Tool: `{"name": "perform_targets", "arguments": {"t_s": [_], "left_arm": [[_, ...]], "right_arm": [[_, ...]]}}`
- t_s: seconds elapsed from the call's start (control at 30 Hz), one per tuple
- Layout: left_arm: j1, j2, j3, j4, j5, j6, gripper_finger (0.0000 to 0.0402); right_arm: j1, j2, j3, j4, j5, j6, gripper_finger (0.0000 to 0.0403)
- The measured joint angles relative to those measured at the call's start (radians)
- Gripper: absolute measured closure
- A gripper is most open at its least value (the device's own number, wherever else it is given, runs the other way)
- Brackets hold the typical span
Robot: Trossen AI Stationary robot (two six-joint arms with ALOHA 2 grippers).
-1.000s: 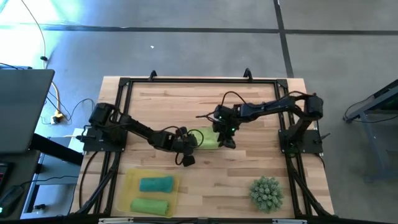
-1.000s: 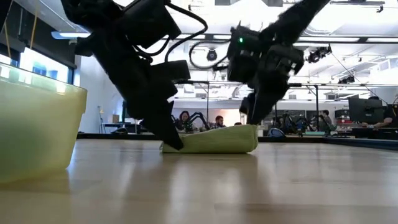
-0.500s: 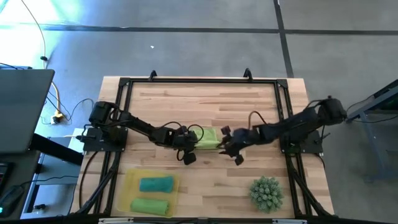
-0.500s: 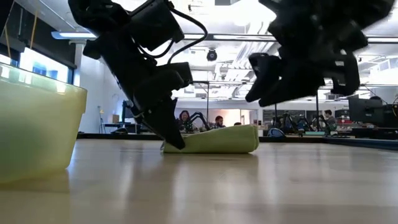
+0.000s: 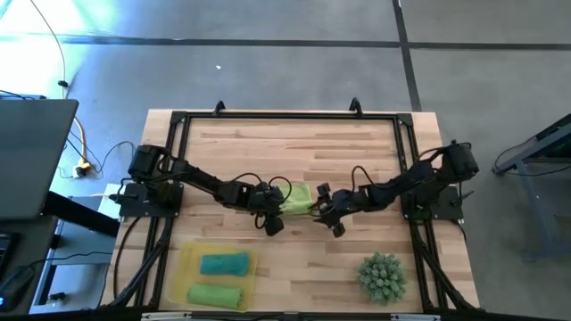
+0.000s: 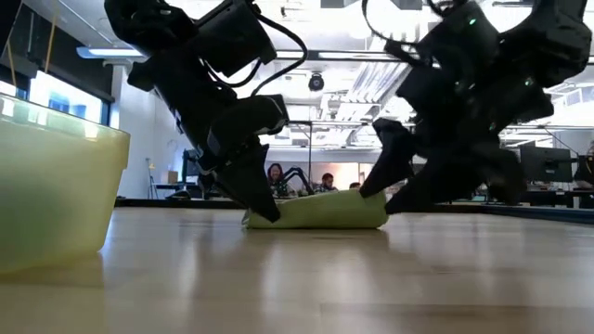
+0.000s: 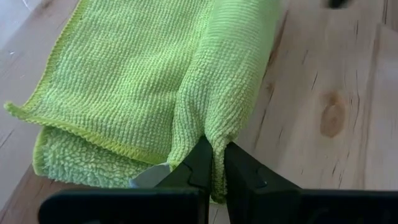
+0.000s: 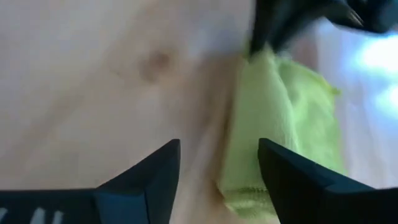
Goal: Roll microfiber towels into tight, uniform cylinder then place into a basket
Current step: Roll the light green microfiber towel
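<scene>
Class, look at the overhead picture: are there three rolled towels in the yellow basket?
No: the basket holds only two, a teal roll and a green roll.

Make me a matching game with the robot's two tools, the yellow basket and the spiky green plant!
Things:
1. left tool
2. right tool
3. basket
4. spiky plant

States:
A. holds one blue and one green rolled towel
B. shut on the green towel's edge
C. stands alone near the right arm's table corner
D. open, beside the towel's other end

Pairs: 1-B, 2-D, 3-A, 4-C
</scene>
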Motion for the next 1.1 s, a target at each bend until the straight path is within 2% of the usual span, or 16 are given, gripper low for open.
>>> {"name": "perform_targets", "arguments": {"t_s": [0.17,0.37,0.63,0.73,0.97,1.1], "left_arm": [[0.0,0.0,-0.002,0.006,0.007,0.0,0.0389],[0.0,0.0,-0.002,0.009,0.014,0.0,0.0389],[-0.002,0.004,-0.003,0.04,0.041,0.0,0.0388],[-0.002,0.0,-0.003,0.039,0.042,0.0,0.0378],[-0.004,-0.078,-0.009,-0.01,0.052,0.0,0.0337],[-0.006,-0.131,-0.009,-0.101,0.076,0.0,0.0318]], "right_arm": [[-0.01,0.036,0.015,0.002,0.117,-0.011,0.0196],[-0.02,0.047,0.015,-0.002,0.117,-0.051,0.0203],[-0.061,0.099,0.016,-0.011,0.095,-0.003,0.0204],[-0.071,0.1,0.016,-0.015,0.082,0.061,0.021],[-0.112,0.102,0.017,-0.038,-0.009,0.15,0.0283],[-0.125,0.102,0.016,-0.052,0.005,0.18,0.0334]]}}
